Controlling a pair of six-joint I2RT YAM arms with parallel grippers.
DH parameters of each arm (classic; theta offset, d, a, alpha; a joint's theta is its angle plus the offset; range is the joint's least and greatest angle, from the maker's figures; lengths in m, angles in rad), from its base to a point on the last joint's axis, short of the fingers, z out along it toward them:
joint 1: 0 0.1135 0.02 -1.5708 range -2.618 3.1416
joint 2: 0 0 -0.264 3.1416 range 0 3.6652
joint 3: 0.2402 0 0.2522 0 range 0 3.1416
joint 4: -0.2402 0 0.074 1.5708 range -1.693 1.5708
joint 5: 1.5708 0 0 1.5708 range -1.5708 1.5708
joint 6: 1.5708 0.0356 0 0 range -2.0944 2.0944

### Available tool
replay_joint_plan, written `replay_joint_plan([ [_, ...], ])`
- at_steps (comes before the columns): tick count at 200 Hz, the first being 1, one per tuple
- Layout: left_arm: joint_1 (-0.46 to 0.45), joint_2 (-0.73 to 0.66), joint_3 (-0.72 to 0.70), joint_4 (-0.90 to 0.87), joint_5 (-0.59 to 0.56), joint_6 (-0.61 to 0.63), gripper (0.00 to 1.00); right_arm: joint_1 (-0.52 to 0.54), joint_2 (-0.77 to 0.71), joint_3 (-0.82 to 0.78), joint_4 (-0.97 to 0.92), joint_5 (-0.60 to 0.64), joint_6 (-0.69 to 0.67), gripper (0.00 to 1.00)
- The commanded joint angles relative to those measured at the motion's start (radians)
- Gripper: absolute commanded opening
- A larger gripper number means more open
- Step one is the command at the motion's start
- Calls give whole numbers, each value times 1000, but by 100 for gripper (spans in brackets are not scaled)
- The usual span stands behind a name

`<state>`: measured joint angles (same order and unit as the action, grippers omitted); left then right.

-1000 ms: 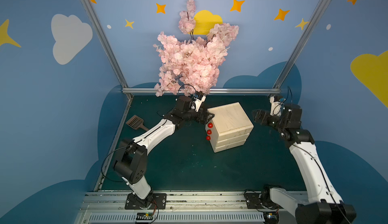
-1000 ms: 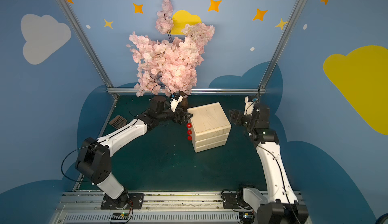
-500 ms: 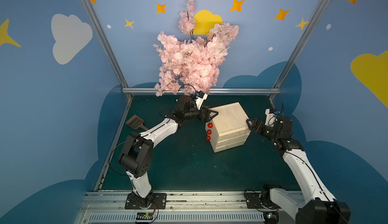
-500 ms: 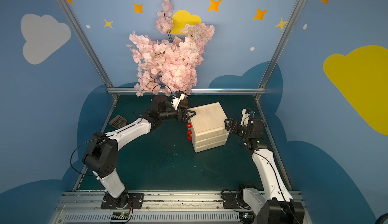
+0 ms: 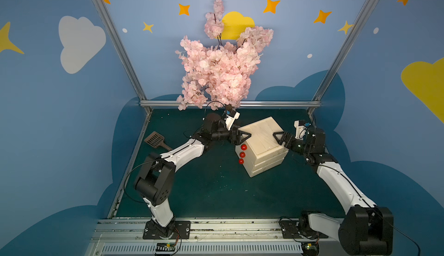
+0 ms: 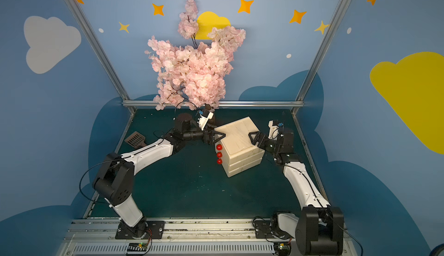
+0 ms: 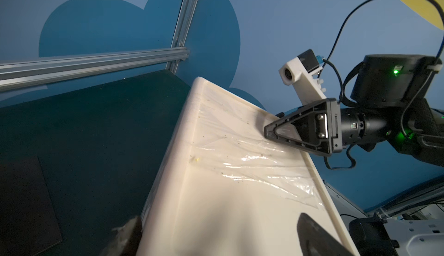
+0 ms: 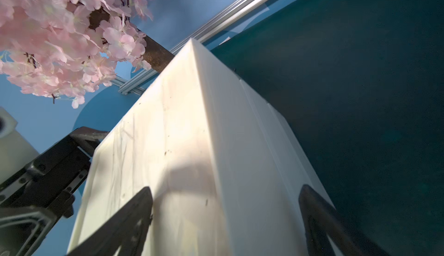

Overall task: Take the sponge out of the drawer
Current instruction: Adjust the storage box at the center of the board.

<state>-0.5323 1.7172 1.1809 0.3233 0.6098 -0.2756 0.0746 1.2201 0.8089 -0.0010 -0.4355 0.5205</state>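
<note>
A cream drawer unit [image 5: 260,136] [image 6: 236,134] stands on the green mat, turned at an angle. Its three drawers are all shut, each with a red knob [image 5: 243,146] [image 6: 218,147] on the face towards the left arm. The sponge is hidden. My left gripper [image 5: 247,137] [image 6: 222,137] [image 7: 219,242] is open and straddles the unit's top edge above the knobs. Opposite it, my right gripper [image 5: 277,139] [image 6: 251,138] [image 8: 225,228] is open too and straddles the far top edge, one finger [image 8: 134,218] over the top and one finger [image 8: 317,218] beside the side wall.
A pink blossom tree [image 5: 221,70] [image 6: 192,72] stands just behind the unit, its trunk [image 8: 156,54] close to the back corner. A grey-brown slotted spatula [image 5: 156,139] [image 6: 135,139] lies at the mat's left edge. Aluminium rails [image 5: 230,103] and blue walls close in the mat.
Both arms have closed in on the drawer unit. The right gripper dropped and moved left onto its right top edge, and the left gripper slid forward onto its left top edge. Both stayed open.
</note>
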Motion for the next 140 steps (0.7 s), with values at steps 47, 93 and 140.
replay_joint_plan([
  [47,-126,-300,-212,-87,35,14,99,75,336,264,156,-107,36,94],
  [93,-140,-447,-250,-240,-117,87,99,123,539,508,148,-191,-21,94],
  [140,-84,-418,-174,-306,-321,138,99,29,315,462,-53,12,-132,94],
])
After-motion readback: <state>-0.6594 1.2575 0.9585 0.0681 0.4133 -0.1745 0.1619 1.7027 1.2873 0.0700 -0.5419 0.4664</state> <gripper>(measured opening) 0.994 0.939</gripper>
